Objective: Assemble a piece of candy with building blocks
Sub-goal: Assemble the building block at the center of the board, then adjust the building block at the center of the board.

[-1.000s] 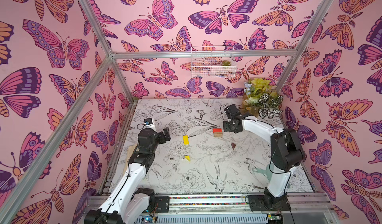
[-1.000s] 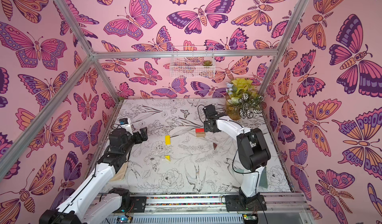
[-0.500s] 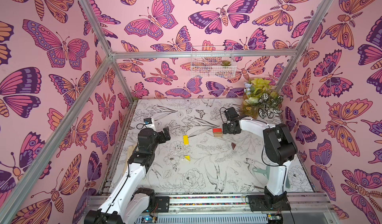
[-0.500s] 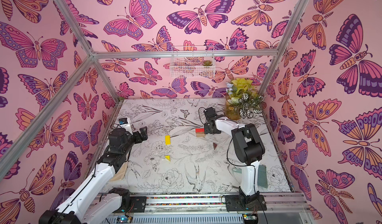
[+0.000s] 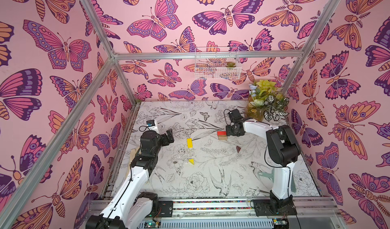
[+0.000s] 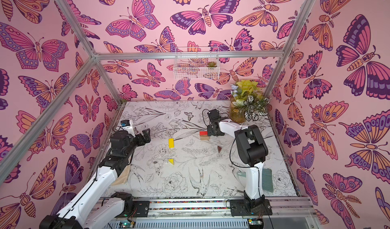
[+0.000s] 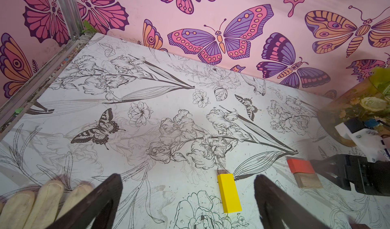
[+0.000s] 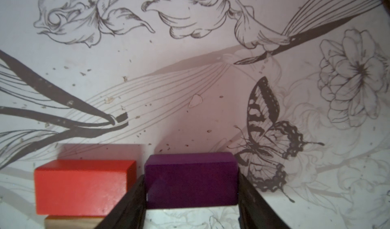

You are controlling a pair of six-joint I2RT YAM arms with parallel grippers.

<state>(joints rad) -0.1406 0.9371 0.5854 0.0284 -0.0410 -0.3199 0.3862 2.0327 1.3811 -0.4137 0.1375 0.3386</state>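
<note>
Right gripper (image 8: 191,173) straddles purple block (image 8: 191,187) (grip unclear) | red block (image 8: 84,187) just beside | left gripper (image 7: 187,176) spread

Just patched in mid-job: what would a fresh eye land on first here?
The pink butterfly walls all round the cell. Then the right tool, toward the far side of the table, its fingers flanking a purple block beside the red block. A yellow block lies mid-table ahead of the wide-open left tool.

No readable text, labels or numbers; faint print on left wrist camera mount (image 5: 152,126) illegible
</note>
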